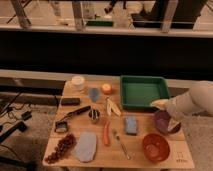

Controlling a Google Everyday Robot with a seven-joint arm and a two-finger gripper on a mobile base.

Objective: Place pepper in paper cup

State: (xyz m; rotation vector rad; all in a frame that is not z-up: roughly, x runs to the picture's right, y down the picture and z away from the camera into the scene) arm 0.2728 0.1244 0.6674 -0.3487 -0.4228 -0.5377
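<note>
Slim orange-red chili pepper (pixel 106 134) near front edge of wooden counter (pixel 147 122), mid-width, well left of gripper (pixel 159 103) at right edge beside green plastic tray (pixel 144 78); gripper open and empty. White round paper cup (pixel 77 82) at far-left corner.

A light wooden table top (pixel 150 116) is seen with a matt finish; the slim orange-red chili pepper (pixel 106 134) is shown with a smooth skin; the short white-cream paper cup (pixel 77 82) is seen as plain and matt; the square green tray (pixel 142 92) is taken for smooth plastic; the small dark cup (pixel 94 116) is read as dull metal; a faint gloss is shown by the round red-orange bowl (pixel 155 146); the flat grey-blue cloth (pixel 86 146) is seen as soft and matt; the pale gripper (pixel 160 104), held over the tray's front right corner, is finished in matt cream.
</note>
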